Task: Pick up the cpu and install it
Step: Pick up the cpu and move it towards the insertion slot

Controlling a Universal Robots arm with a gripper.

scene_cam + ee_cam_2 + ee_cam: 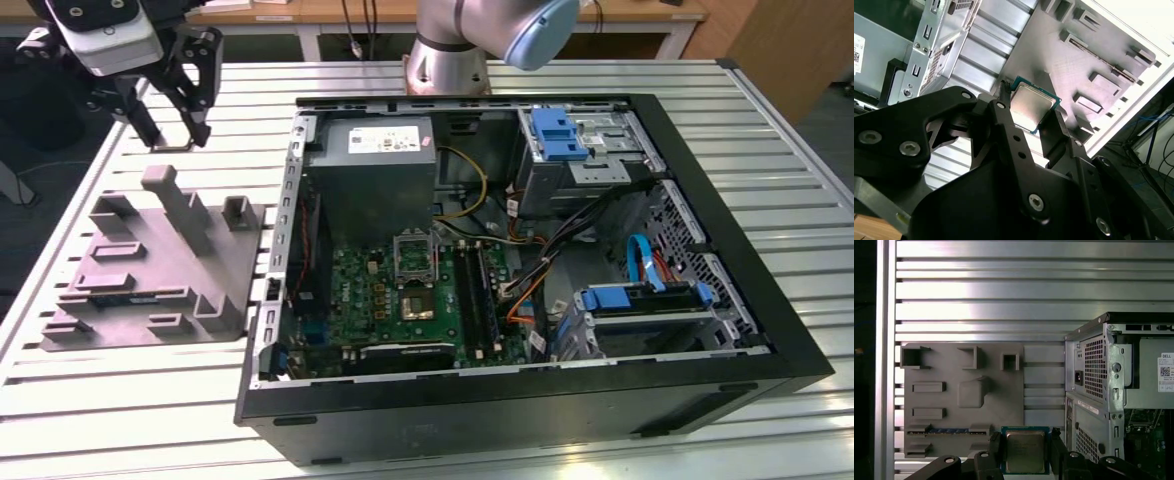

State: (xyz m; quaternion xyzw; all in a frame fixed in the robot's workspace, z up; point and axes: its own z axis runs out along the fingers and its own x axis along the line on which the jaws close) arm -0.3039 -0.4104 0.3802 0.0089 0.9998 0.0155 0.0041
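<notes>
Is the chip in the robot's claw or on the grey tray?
Held: the gripper pinches the cpu from both sides, above the tray.

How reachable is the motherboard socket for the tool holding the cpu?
Probably yes: the case lies open, nothing covers the socket, and the cables run to the exterior view's right of it. The tool, shut on the cpu, hangs by the tray.
</notes>
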